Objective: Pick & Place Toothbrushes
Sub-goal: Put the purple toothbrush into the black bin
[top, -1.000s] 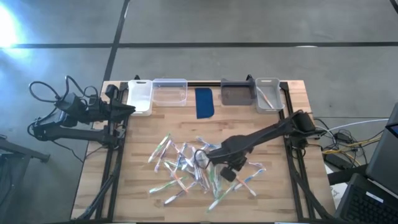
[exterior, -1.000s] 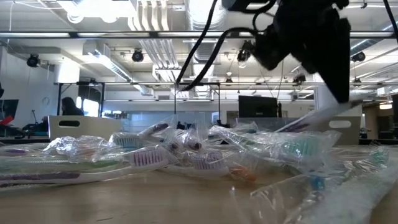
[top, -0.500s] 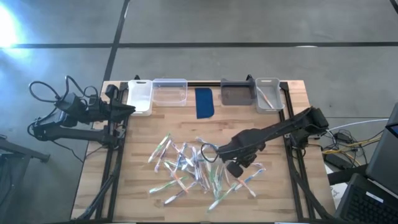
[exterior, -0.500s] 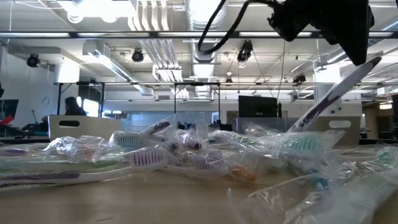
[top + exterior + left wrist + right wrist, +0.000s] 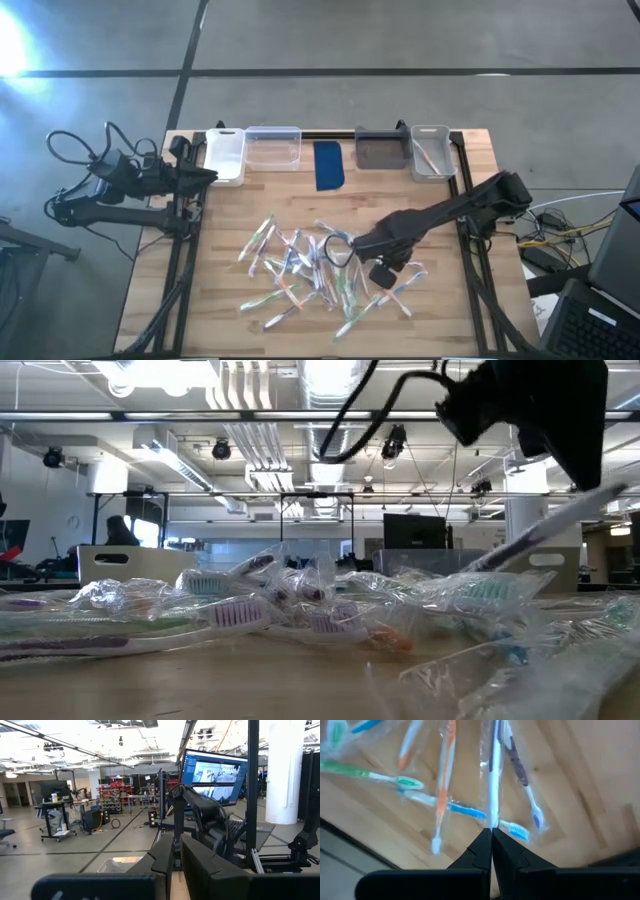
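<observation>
1. Fingers of the right gripper (image 5: 491, 836) are pinched tight on one wrapped toothbrush (image 5: 492, 775), held by its end with its far end still resting on the pile; in the low view it slants up off the heap toward the gripper (image 5: 590, 485).
2. Right gripper (image 5: 352, 248) sits over the right-hand part of the pile, mid-tabletop (image 5: 470, 320).
3. Left gripper (image 5: 175, 865) is parked off the tabletop's far-left corner, fingers nearly together, nothing visible between them.
4. Progress, my read: early. The far-right bin (image 5: 430, 152) shows what looks like one brush in it; the other bins look empty.
5. Left to do: carry the held brush to a bin, then work through nearly the whole pile (image 5: 300, 275).
6. Counts:
   - bins along the far edge: four — white (image 5: 225, 155), clear (image 5: 273, 148), grey (image 5: 377, 150), plus the far-right one
   - blue pad (image 5: 329, 165): one, between the clear and grey bins
   - brushes loose on the tabletop: roughly two dozen, overlapping in wrappers, exact count not readable
   - brushes in grip: one
</observation>
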`<control>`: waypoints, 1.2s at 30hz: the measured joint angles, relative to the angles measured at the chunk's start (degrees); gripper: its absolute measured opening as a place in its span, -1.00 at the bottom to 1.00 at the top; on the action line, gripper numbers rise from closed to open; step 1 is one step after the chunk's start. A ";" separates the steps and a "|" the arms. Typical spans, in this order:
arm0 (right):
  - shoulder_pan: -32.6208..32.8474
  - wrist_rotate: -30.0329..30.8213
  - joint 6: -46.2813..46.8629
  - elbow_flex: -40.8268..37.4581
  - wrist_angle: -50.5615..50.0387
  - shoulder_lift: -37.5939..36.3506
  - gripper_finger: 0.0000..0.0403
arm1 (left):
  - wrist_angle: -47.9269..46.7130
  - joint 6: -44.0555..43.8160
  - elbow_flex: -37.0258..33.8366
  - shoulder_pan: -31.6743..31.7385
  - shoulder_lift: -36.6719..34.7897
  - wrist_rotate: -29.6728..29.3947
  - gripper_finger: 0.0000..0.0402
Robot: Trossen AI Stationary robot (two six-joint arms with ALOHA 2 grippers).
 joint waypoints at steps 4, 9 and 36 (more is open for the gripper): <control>1.23 -2.77 2.60 -6.61 7.76 0.21 -0.96 | 0.01 0.00 0.00 -0.01 0.02 0.01 -0.79; 2.27 -3.67 9.28 -12.55 14.04 0.34 -0.96 | -0.01 0.00 0.00 0.00 0.00 0.00 -0.79; 2.57 1.71 13.63 -16.10 27.31 2.49 -0.08 | 0.01 0.00 0.00 -0.01 0.02 0.01 -0.79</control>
